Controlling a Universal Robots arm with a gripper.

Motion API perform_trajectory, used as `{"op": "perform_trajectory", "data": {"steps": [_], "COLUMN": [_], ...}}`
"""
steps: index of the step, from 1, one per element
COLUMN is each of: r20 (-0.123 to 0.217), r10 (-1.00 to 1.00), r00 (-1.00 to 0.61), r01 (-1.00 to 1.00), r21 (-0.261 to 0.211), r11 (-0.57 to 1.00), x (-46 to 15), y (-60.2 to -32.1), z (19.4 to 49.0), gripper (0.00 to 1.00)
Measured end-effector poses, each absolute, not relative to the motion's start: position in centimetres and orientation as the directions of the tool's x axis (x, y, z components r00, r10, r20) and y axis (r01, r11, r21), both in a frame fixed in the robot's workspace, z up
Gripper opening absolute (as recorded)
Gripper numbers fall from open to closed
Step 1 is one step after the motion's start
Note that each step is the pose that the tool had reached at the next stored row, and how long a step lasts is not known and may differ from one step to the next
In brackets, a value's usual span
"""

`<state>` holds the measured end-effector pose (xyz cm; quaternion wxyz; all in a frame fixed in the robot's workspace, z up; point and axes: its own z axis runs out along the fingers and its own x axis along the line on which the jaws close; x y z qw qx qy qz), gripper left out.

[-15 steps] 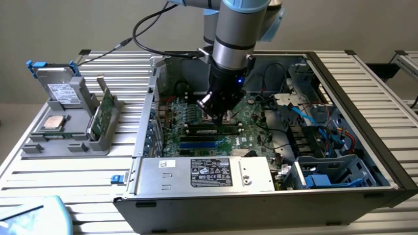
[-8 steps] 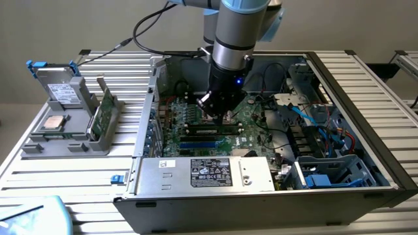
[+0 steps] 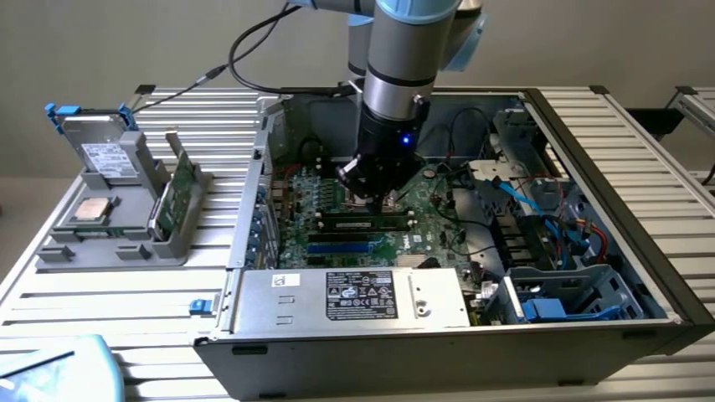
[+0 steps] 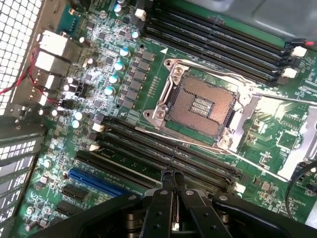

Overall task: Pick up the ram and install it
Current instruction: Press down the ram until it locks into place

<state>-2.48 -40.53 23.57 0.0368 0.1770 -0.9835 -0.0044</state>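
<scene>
We read the frames left to right. At the exterior view's left, on the slatted tabletop [image 3: 134, 293], a grey holder tray [image 3: 112, 243] carries a drive, a square silver chip and an upright green board; none of these is the task's part. Centre frame, the open computer case [image 3: 447, 335] holds the motherboard [image 3: 335, 188], and the arm comes down from the top of the frame with the hand [image 3: 374, 197] low over the memory slots. The ram [image 3: 363, 224] lies lengthwise in a slot just below the fingertips in the picture, a dark stick with a pale label, apparently seated or nearly so. In the wrist view the hand [image 4: 173, 191] is clenched, fingers pressed together with nothing between them, tips resting at or just above the top edge of a dark slot row beside the empty processor socket [image 4: 200, 106]. We judge the pick-up done and the step in hand to be the seating press: closed fingers used as a pusher on the stick. Whether the tips actually touch the ram we cannot tell. A finishing press would call for straight downward force, centred on the stick, until the end latches close; their state is too small to read.
</scene>
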Motion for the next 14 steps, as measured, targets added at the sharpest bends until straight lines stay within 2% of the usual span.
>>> {"op": "perform_trajectory", "data": {"steps": [14], "r20": [0.054], "r10": [-0.198], "r00": [-0.979], "r01": [-0.197], "r21": [0.016], "r11": [0.98], "x": [-2.48], "y": [-40.53], "z": [23.57], "gripper": [0.11]}}
